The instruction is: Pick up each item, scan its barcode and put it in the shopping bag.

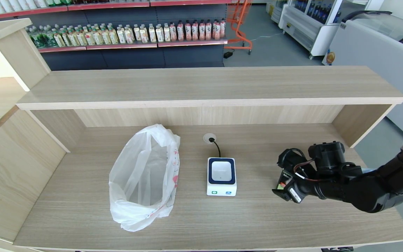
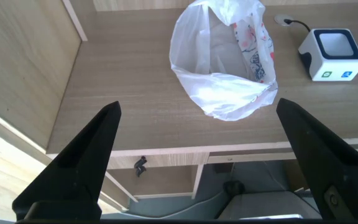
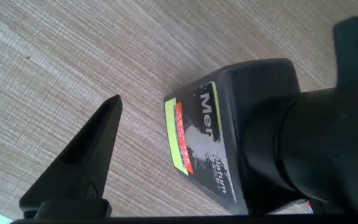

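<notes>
On the wooden counter [image 1: 222, 220], the right gripper [image 1: 285, 188] is low over a dark box [image 3: 222, 124], its fingers [image 3: 86, 162] spread wide. The box sits between them, with bare wood showing beside one finger and its other side close against the opposite finger. A scanner [image 1: 221, 176] and then an open shopping bag [image 1: 142, 178] stand further left. The left gripper [image 2: 197, 106] hangs wide apart, holding nothing, near the counter's front edge.

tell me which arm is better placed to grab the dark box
Right: the right fingers straddle the dark box beside the scanner; the left fingers hang beyond the bag.
</notes>
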### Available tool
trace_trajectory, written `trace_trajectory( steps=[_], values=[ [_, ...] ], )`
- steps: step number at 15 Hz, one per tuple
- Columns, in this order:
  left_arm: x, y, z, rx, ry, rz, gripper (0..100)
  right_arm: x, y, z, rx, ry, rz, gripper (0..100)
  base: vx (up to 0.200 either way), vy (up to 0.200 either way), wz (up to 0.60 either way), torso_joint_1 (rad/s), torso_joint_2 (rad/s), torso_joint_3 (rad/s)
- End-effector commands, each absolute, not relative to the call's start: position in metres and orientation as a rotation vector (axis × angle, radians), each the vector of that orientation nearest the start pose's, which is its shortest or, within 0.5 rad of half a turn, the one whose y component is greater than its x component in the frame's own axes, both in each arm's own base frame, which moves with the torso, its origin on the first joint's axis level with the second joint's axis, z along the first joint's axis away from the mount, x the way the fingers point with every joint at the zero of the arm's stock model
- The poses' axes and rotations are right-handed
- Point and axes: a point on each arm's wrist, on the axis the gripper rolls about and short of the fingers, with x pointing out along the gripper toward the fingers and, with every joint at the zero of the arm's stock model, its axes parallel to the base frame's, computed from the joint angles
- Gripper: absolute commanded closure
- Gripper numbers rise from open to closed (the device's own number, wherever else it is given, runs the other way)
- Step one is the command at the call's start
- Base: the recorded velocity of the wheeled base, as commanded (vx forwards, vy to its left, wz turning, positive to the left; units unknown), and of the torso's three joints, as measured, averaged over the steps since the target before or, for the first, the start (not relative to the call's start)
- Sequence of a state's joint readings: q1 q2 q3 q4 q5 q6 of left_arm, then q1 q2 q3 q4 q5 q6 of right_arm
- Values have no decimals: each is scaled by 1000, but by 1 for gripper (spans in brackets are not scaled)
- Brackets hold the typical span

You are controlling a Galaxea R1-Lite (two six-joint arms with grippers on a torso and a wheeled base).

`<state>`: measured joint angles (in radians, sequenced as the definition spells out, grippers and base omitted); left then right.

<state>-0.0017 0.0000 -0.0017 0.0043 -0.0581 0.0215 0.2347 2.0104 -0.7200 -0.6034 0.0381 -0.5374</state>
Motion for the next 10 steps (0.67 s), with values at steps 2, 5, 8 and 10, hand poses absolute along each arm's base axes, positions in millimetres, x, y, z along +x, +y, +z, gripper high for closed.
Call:
trace_trajectory(
  steps=[2,5,8,10],
  values=[
    [-23,-1,75,21,2,-60,0,321,84,57,-582,597,459,100,0,0,0,0,0,0],
    [-23,-1,75,21,2,-60,0,319,87,66,-583,557,460,100,0,0,0,0,0,0],
    [-23,-1,75,21,2,-60,0,298,77,91,-574,436,417,100,0,0,0,0,0,0],
    [-23,-1,75,21,2,-60,0,257,50,116,-570,387,340,100,0,0,0,0,0,0]
  ],
)
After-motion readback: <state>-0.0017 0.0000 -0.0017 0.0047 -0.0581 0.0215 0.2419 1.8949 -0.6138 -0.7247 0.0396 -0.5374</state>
